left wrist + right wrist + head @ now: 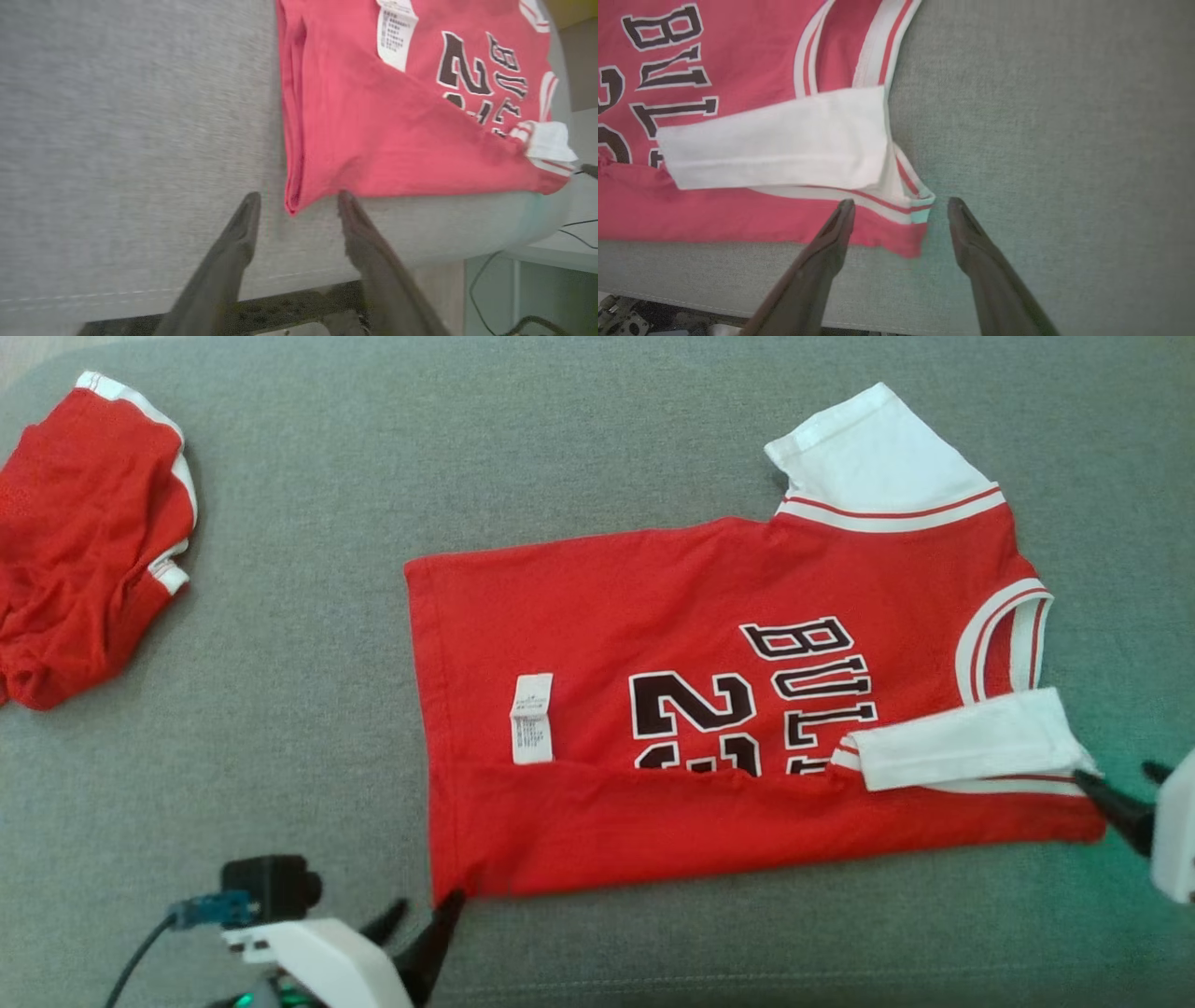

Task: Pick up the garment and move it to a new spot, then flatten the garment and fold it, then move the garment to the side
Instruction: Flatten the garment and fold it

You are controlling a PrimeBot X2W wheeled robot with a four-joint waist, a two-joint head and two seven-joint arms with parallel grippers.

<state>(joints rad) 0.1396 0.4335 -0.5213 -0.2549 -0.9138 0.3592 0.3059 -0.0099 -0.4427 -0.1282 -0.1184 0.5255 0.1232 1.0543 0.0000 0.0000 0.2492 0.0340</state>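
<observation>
The garment (653, 616) is a red jersey shirt with white sleeves and black lettering, lying flat on the grey padded surface (299, 728). Its near long edge is folded over the front, with one white sleeve (971, 747) laid across it. My left gripper (428, 903) is open at the shirt's near left corner, and in the left wrist view that gripper (299, 196) has the corner of the shirt (397, 116) between its fingertips, not clamped. My right gripper (1117, 773) is open at the near right corner. In the right wrist view, that gripper (901, 201) straddles the striped sleeve hem (920, 212), jaws apart.
A second red garment with white trim (84, 532) lies crumpled at the far left of the surface. The surface's front edge (420, 252) runs just behind both grippers, with floor and cables (537, 261) beyond it.
</observation>
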